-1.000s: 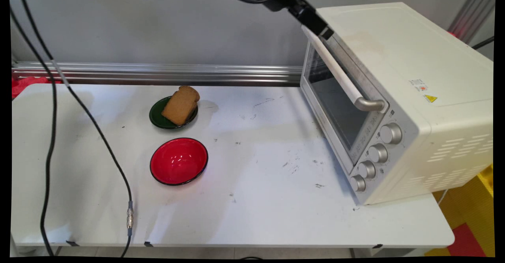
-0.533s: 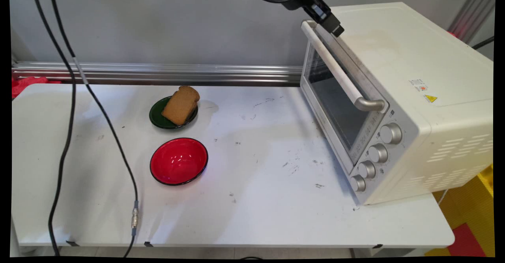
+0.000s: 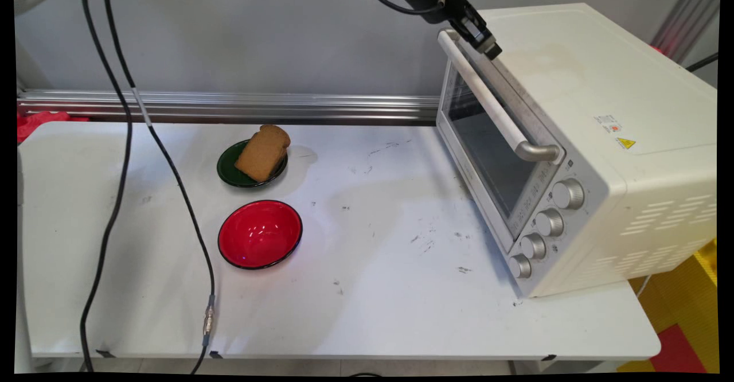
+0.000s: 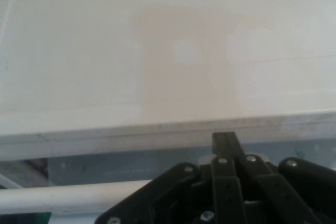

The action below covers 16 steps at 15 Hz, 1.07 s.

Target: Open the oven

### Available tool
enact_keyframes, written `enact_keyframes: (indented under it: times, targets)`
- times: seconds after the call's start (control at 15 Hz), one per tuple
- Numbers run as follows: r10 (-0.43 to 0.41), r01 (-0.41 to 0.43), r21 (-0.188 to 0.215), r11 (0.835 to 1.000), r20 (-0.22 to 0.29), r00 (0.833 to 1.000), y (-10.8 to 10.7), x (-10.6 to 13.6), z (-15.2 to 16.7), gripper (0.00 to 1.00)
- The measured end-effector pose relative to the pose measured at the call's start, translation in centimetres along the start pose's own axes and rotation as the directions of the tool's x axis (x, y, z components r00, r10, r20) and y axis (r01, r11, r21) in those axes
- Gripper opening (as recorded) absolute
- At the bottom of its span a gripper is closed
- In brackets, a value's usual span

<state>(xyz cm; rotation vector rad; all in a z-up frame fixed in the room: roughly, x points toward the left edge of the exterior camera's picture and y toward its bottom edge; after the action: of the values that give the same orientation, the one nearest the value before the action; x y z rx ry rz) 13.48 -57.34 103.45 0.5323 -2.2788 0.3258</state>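
A white table (image 3: 373,313) stands before a grey wall (image 3: 229,32) with an aluminium rail (image 3: 229,106); yellow-red floor (image 3: 682,324) right.

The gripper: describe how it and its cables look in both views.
In the main view the gripper is black and blocky, with a small metal connector on its body. Thin black cables hang from the arm; one has a pale band, another a silver plug low down. In the hand view the gripper shows black bar linkage joined by silvery rivets.

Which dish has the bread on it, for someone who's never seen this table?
Start at the toaster oven on the table's right. Left of it lie two dishes; the farther, dark green plate holds the bread slice. The nearer red bowl is empty.
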Motion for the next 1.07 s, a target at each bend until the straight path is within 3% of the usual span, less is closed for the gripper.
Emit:
enact_keyframes:
  times: [0.33, 1.07]
  targets:
    - [0.001, -0.001, -0.018, 1.000, 0.024, 1.000, -0.7, -0.6, 1.5, 0.00]
    - [-0.031, 0.033, -0.064, 0.997, 0.024, 0.999, -1.4, -2.1, 4.5, 0.00]
